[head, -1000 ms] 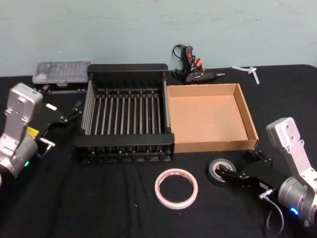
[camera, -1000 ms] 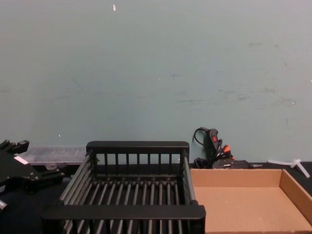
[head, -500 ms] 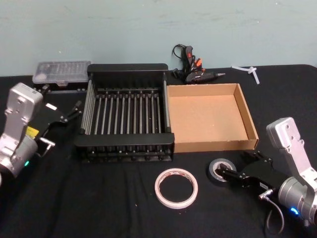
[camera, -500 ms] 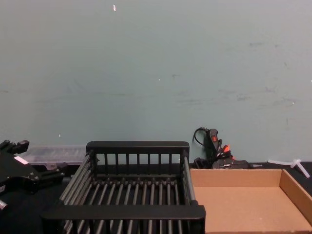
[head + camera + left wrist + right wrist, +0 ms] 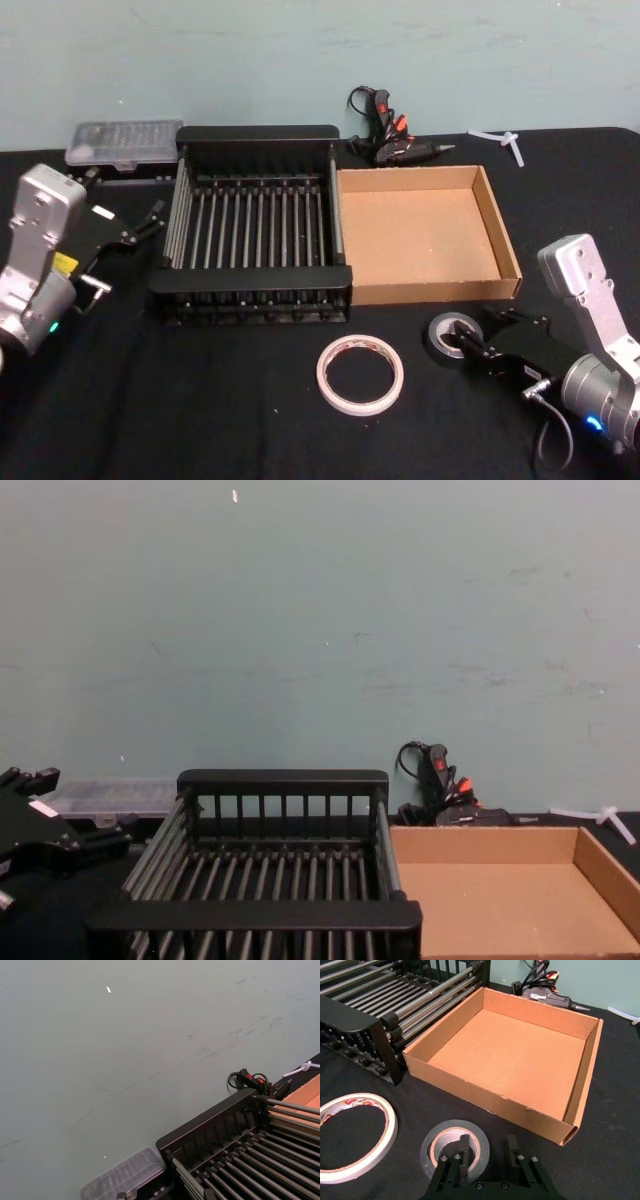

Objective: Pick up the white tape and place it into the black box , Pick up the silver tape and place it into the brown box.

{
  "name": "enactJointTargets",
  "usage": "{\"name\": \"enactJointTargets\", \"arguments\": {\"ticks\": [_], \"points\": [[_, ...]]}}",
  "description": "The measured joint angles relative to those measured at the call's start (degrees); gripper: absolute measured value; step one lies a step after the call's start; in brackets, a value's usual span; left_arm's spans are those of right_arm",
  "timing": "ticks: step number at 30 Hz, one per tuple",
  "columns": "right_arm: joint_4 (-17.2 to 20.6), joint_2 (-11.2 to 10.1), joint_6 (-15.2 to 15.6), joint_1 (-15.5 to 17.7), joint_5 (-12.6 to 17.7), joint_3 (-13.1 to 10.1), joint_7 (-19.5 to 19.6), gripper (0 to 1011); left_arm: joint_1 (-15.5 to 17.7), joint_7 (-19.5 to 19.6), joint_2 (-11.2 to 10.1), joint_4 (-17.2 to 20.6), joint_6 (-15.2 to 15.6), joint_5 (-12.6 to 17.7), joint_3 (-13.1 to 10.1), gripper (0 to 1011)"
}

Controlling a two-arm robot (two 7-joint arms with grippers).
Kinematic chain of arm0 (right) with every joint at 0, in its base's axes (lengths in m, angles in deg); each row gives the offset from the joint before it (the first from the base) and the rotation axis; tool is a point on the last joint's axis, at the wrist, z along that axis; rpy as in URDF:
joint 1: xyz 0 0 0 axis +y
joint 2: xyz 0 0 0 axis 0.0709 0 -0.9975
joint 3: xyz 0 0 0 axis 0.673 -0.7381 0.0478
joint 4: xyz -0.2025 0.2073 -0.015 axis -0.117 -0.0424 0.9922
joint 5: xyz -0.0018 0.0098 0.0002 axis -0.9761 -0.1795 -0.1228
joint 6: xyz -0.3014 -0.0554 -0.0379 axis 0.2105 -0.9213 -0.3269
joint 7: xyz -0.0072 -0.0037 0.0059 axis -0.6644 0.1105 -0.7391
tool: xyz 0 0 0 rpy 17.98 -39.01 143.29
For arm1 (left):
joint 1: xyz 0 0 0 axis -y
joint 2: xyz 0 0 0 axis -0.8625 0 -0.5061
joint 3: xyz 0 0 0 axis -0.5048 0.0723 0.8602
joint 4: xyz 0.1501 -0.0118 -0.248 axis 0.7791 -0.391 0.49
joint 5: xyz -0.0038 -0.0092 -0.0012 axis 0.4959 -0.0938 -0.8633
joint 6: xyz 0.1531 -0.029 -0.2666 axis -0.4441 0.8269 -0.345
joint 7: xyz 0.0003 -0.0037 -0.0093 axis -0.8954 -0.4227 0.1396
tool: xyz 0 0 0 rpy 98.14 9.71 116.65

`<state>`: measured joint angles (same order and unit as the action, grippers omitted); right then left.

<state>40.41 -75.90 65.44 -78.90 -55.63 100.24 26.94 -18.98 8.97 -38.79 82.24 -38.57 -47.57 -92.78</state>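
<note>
The silver tape (image 5: 450, 336) lies flat on the black cloth just in front of the brown box (image 5: 497, 228). My right gripper (image 5: 476, 339) is low at the roll, half open. One finger (image 5: 464, 1146) is inside the pale core and the other finger (image 5: 512, 1146) stands outside the silver tape (image 5: 432, 1147), with a small gap to its wall. The white tape (image 5: 360, 374) lies flat to the left, also seen beside the roll as a thin white ring (image 5: 391, 1125). The black box (image 5: 250, 282) stands left of the brown box (image 5: 447, 1077). My left gripper (image 5: 148, 222) is parked open, left of the crate.
A glue gun (image 5: 385, 137) with its cable lies behind the boxes. A clear plastic case (image 5: 125, 143) sits at the back left and a white plastic piece (image 5: 500, 140) at the back right. Bare black cloth lies in front of the crate.
My right gripper's fingers have drawn much closer together around the roll's wall, and the silver tape has slid slightly toward the brown box. The left arm has not moved.
</note>
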Motion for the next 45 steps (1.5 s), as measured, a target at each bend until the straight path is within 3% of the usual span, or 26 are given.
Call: {"name": "enactJointTargets", "arguments": {"ticks": [4,10,22,35,45], "points": [[0.00,-0.01,0.00,0.00,-0.01,0.00,0.03,322,0.00,0.00,0.00,0.00,0.00,0.00,0.00,1001],[0.00,-0.01,0.00,0.00,-0.03,-0.01,0.05,161,0.00,0.00,0.00,0.00,0.00,0.00,0.00,1001],[0.47,0.23,-0.30,0.38,-0.05,-0.69,-0.55,155,0.00,0.00,0.00,0.00,0.00,0.00,0.00,1001],[4.96,-0.16,-1.07,1.97,1.13,-3.25,-3.55,155,0.00,0.00,0.00,0.00,0.00,0.00,0.00,1001],[5.60,-0.08,-2.45,-0.85,1.93,-3.76,-4.14,155,0.00,0.00,0.00,0.00,0.00,0.00,0.00,1001]]}}
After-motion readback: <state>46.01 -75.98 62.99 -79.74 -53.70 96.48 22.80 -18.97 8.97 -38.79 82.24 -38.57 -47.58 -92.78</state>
